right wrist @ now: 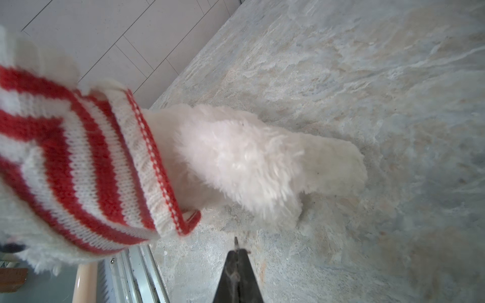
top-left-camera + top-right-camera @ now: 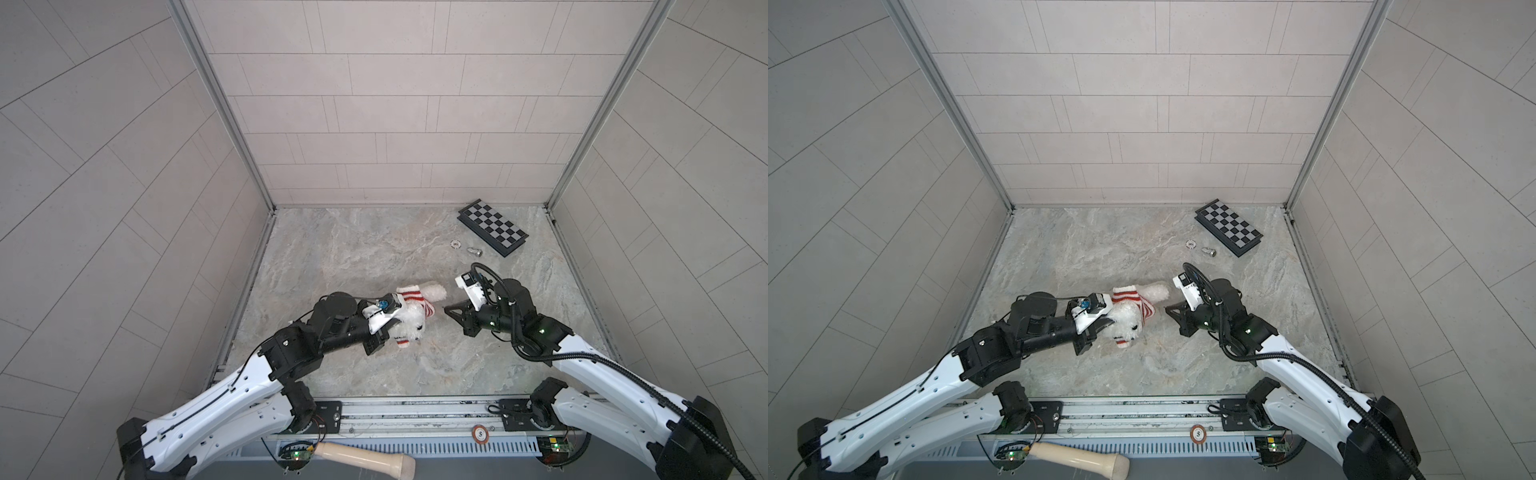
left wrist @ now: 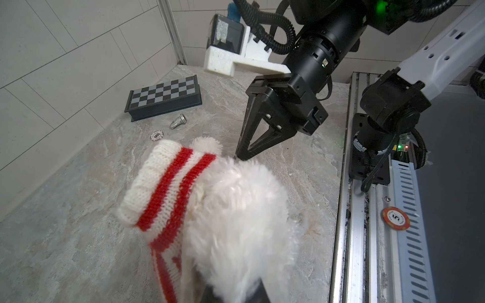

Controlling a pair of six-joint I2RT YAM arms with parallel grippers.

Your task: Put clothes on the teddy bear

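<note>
**A:** In a top view the right fingers (image 2: 449, 309) are pinched together, empty, just beside the teddy bear (image 2: 409, 328), which lies mid-counter (image 2: 374, 257).

**B:** Left wrist view: the left fingers (image 3: 210, 296) clamp its fur, and the sweater (image 3: 168, 183) covers the chest.

**A:** Right wrist view: the hem is bunched at the waist and the legs are bare. I'd say tugging it down is left.

**B:** The chessboard (image 2: 492, 227) and chip (image 2: 456, 244) sit well apart, so nothing blocks.

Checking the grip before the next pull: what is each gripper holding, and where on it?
The left gripper is shut on the teddy bear at its head end, exact spot hidden in fur. The right gripper is shut, holding nothing.
</note>
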